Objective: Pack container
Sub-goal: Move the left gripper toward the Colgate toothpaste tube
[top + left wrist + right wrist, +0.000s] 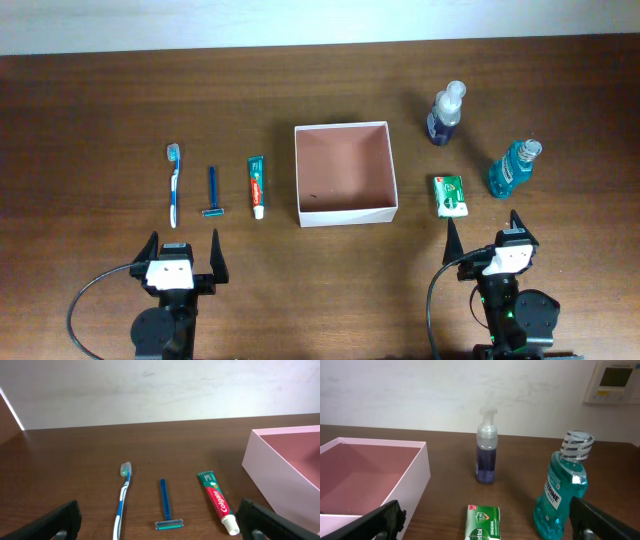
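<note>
The container [347, 214], a square white-walled box with a reddish-brown inside, sits mid-table with nothing in it. Left of it lie a toothbrush [175, 185], a blue razor [212, 192] and a toothpaste tube [257, 186]. To its right are a purple pump bottle [446, 113], a teal mouthwash bottle [513, 168] and a green soap pack [451, 195]. My left gripper [183, 245] is open, just short of the razor [164, 505], holding nothing. My right gripper [483, 235] is open too, with the soap [483, 522] ahead between its fingers, untouched.
A pale wall rises behind the table's far edge. The container's side wall [272, 472] stands to the right of the toothpaste [217, 501] in the left wrist view. In the right wrist view its wall [412, 477] lies left of the soap.
</note>
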Controlling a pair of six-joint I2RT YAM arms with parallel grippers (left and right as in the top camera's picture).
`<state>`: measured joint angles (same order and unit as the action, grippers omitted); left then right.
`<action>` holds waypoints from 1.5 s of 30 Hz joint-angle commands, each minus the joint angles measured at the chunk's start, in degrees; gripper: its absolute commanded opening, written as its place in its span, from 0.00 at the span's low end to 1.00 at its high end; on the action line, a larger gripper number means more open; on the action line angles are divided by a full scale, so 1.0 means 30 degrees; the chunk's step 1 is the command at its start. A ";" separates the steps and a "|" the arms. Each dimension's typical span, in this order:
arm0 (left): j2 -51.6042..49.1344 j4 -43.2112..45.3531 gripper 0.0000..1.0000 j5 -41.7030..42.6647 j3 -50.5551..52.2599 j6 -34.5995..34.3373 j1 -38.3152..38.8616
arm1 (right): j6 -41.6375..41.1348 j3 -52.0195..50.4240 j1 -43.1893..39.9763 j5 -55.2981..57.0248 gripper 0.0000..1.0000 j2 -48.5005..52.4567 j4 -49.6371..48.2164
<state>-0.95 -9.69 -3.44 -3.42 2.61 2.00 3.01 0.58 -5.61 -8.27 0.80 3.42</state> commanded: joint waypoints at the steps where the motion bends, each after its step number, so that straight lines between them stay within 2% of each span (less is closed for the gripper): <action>1: 0.0219 0.0015 1.00 -0.0095 0.0204 0.0233 -0.0102 | -0.0080 -0.0087 -0.0160 -0.0051 0.98 -0.0197 0.0095; 27: 0.0219 0.0066 1.00 -0.0102 0.0204 0.0226 -0.0102 | -0.0080 -0.0087 -0.0160 -0.0051 0.98 -0.0197 0.0095; 39: 0.0219 0.1297 1.00 0.7206 0.0087 0.0233 -0.0102 | -0.0080 -0.0087 -0.0160 -0.0051 0.98 -0.0197 0.0095; 45: -0.0255 0.1392 1.00 0.7737 -0.2025 0.0240 -0.0102 | -0.0080 -0.0087 -0.0160 -0.0051 0.98 -0.0197 0.0095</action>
<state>-0.99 -6.22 16.10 -4.27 2.61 2.00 3.01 0.58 -5.61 -8.27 0.80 3.42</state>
